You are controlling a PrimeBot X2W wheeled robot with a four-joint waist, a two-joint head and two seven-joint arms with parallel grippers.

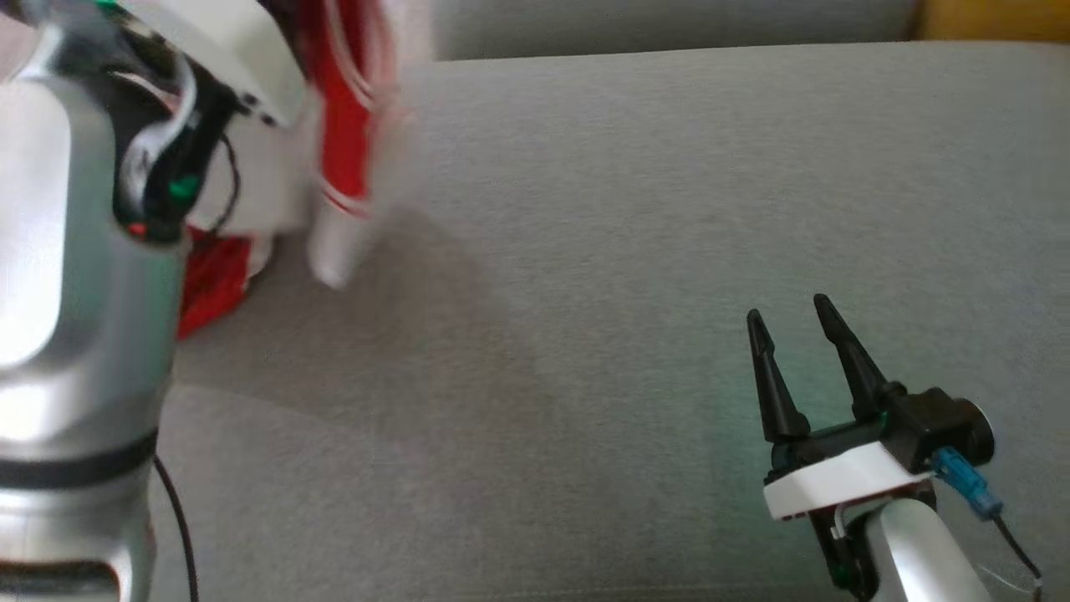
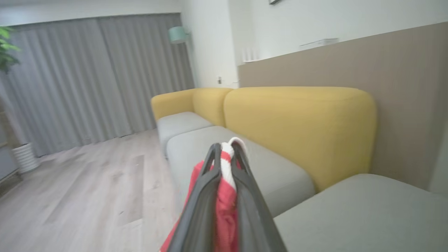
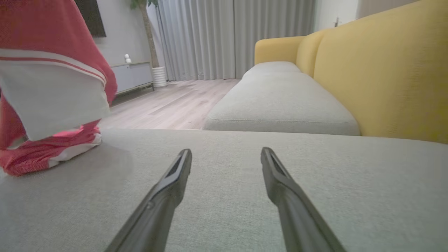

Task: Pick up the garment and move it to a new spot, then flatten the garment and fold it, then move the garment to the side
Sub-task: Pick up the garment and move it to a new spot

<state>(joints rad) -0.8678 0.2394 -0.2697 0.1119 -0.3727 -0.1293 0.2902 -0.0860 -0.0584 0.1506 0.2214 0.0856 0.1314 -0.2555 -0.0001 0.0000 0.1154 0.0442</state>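
- Garment (image 1: 343, 125): red and white; you see it hanging from your left claw (image 2: 225, 147), lower folds resting on the grey cushion (image 1: 635, 209).
- Left claw: clenched on the garment's edge.
- Right claw (image 1: 788, 311): released, fingers apart, low over the cushion, well apart from the garment.

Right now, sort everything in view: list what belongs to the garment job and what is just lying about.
Job: garment, hanging from the shut left gripper, lower end on the grey seat cushion; open right gripper, empty.
Just there: yellow backrest, curtains, plant pot, wooden floor.
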